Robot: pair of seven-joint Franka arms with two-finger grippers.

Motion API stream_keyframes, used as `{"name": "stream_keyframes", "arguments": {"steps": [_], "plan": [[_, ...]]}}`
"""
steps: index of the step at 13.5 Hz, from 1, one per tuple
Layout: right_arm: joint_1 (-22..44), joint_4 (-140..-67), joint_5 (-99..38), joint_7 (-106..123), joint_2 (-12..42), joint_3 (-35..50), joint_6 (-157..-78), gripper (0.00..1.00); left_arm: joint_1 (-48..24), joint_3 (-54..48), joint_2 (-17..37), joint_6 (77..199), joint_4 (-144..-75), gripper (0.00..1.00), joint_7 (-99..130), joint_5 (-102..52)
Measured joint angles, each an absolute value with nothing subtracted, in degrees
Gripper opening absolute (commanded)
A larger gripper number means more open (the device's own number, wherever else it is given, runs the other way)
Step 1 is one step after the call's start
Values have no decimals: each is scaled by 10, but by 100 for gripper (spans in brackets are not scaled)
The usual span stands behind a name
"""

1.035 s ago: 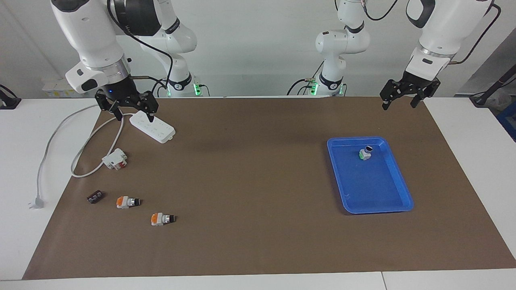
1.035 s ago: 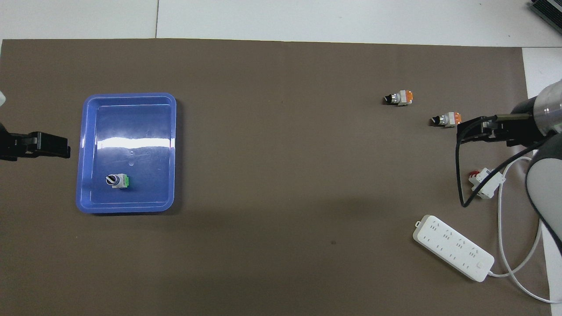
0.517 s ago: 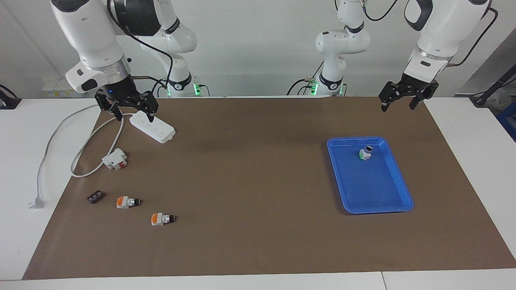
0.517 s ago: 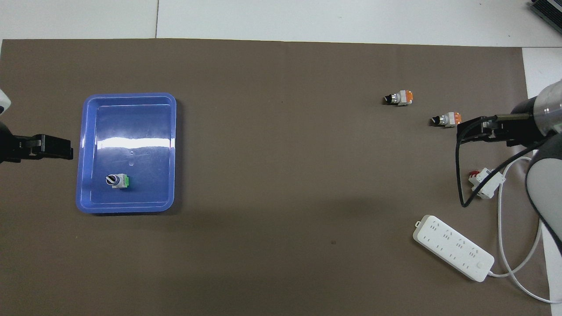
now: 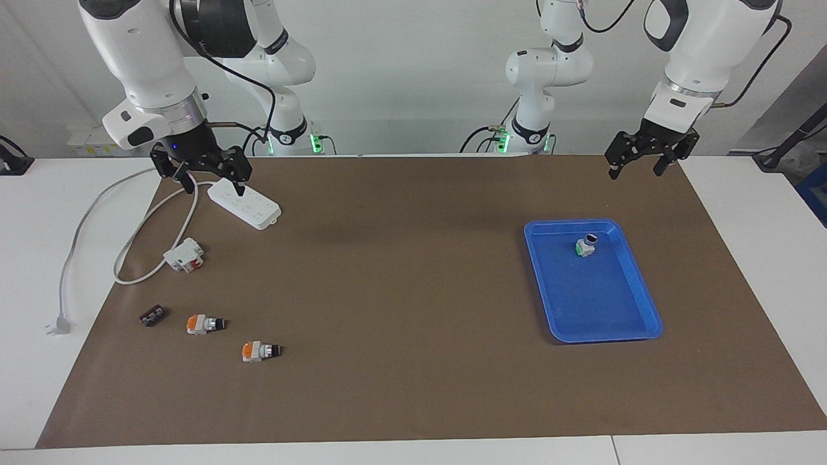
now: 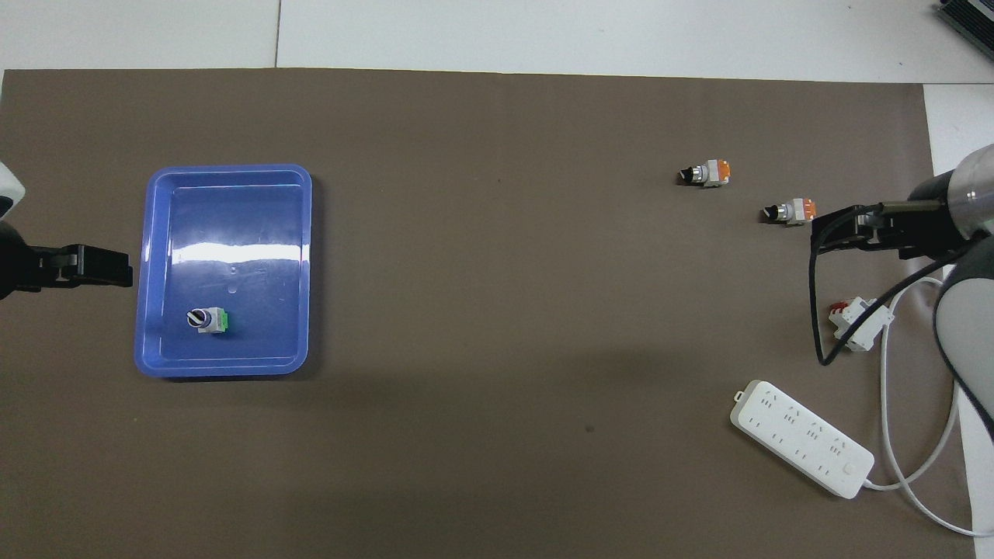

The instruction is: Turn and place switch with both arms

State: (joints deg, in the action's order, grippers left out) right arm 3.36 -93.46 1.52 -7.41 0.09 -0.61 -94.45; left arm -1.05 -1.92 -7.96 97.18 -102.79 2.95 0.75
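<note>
So there's a big sheet of brown paper (image 5: 413,290) laid over the white table (image 5: 39,310), and over on the left arm's end of it, at the right of the facing view, sits a shallow blue plastic tray (image 5: 636,284) (image 6: 151,272). One small selector switch with a whitish-grey body, a black knob and a green end face (image 5: 586,246) (image 6: 207,319) is standing in the tray, in the part nearer to the robots, knob pointing up. Two more selector switches of the same kind, showing orange end blocks, lie on their sides at the lower left of the facing view: one (image 5: 205,324) (image 6: 790,210) sits closer to the robots than the other one (image 5: 260,351) (image 6: 705,172). Just beside the first of them is a tiny flat black terminal strip (image 5: 152,316), and nearer to the robots there's a white-and-red boxy block (image 5: 184,254) (image 6: 854,323), then a long white power strip (image 5: 244,203) (image 6: 800,437) with its grey cable (image 5: 77,239) looping off onto the table. The black two-finger right gripper (image 5: 210,175) (image 6: 846,233) hangs at the upper left of the facing view, over the cable end of the power strip, fingers spread apart and holding nothing. The black two-finger left gripper (image 5: 636,163) (image 6: 101,264) is up in the air at the upper right of that view, over the paper's edge nearest the robots, fingers also apart and empty.
</note>
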Motion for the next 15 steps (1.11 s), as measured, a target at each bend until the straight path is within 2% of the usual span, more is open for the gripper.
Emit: {"name": "stream_keyframes", "arguments": {"steps": [8, 15], "plan": [[29, -935, 15, 32, 7, -7, -967, 100, -10, -19, -82, 973, -1033, 100, 29, 8], [-2, -937, 15, 383, 82, -8, -1048, 100, -10, -19, -86, 981, -1043, 100, 29, 8]]}}
